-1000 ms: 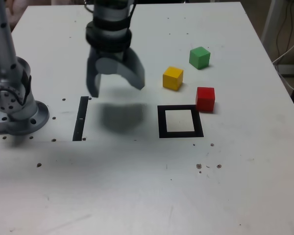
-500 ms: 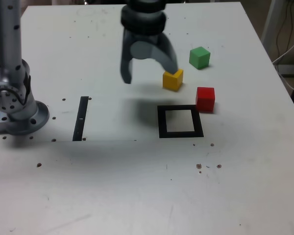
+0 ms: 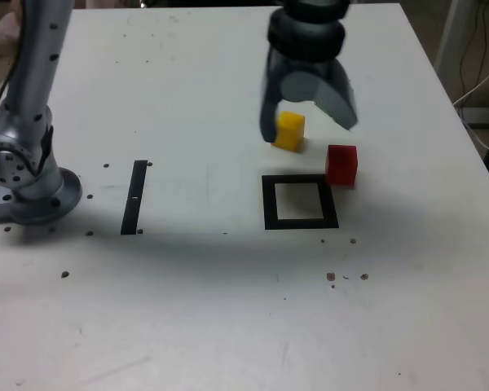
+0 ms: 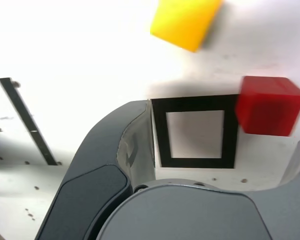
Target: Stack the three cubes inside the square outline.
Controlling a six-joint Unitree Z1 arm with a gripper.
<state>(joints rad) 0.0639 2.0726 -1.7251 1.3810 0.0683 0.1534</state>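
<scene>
Exterior view first, taking 12 o'clock as the far side of the table [image 3: 187, 309]; the jaws are wide open with nothing in them, hanging above the table at roughly 12 o'clock from the square outline [image 3: 300, 225]; they're a bit blurry. The red cube [image 3: 341, 165] sits right by the outline's 1 to 2 o'clock corner; the yellow cube [image 3: 289, 130] is near 12 o'clock, well outside the frame; the black strip [image 3: 134, 197] is way over at 9. Can't make out the green cube here, my guess is the jaws are blocking it.

Wrist view: same story, jaws spread and empty; the outline and the red cube show in front of the gap, red overlapping the frame's edge from this angle; yellow is cut off by the picture's border; no green either. The white centre has no cube on it, so I'd call this the approach for the first pick, can't tell which cube; next up is lining the open jaws up over one cube, lowering, closing, then setting it in the centre as the base; red looks easy to nudge if yellow's the target.
</scene>
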